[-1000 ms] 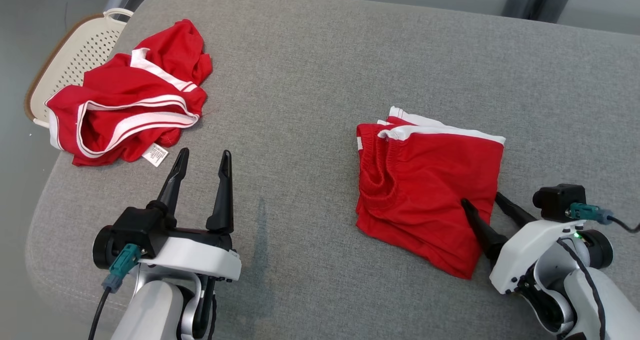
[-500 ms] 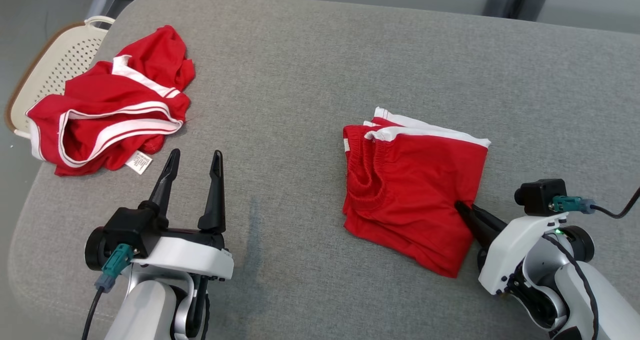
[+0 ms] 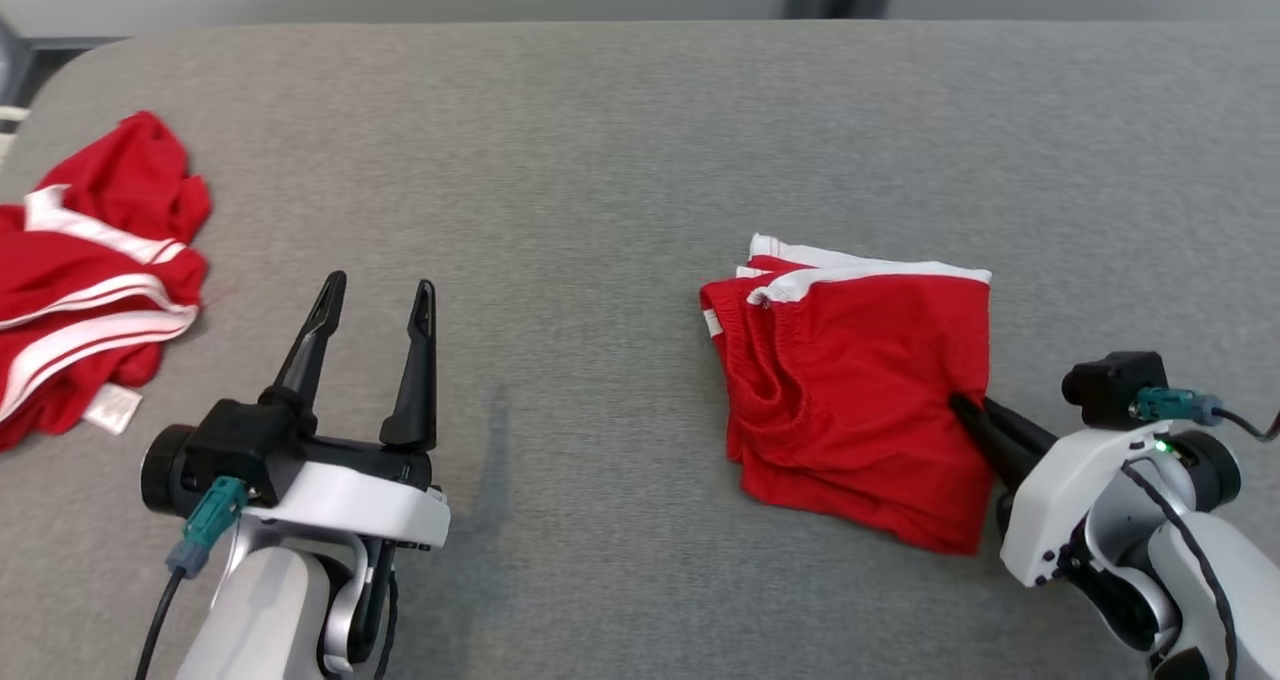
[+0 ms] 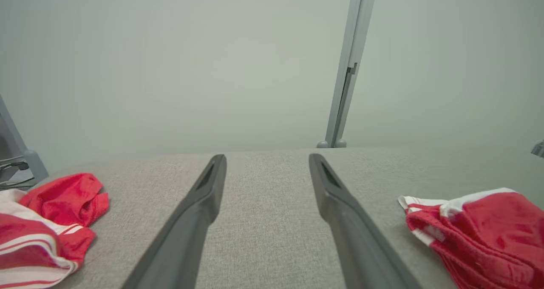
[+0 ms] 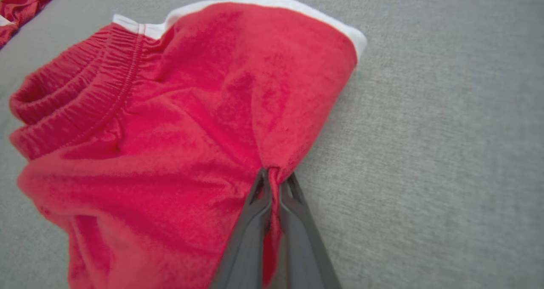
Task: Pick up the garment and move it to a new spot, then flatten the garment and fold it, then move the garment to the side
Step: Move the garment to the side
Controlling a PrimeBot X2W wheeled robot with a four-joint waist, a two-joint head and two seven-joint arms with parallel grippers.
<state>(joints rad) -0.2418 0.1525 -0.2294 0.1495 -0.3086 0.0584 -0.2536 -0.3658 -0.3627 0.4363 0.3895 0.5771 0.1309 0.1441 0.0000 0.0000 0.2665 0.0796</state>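
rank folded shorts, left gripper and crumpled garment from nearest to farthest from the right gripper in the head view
1. folded shorts: pinched at their right edge by the right gripper.
2. left gripper: open, at the lower left.
3. crumpled garment: at the far left edge of the view.

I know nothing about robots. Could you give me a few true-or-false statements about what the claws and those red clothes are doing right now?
1. The right claw is pinched shut on an edge of the folded red shorts. True.
2. The left claw stands open, holding nothing. True.
3. The crumpled red garment touches the folded red shorts. False: they lie well apart on the grey padded surface, with the left claw between them.
4. The folded red shorts are plain red all over. False: white trim runs along their far edge.
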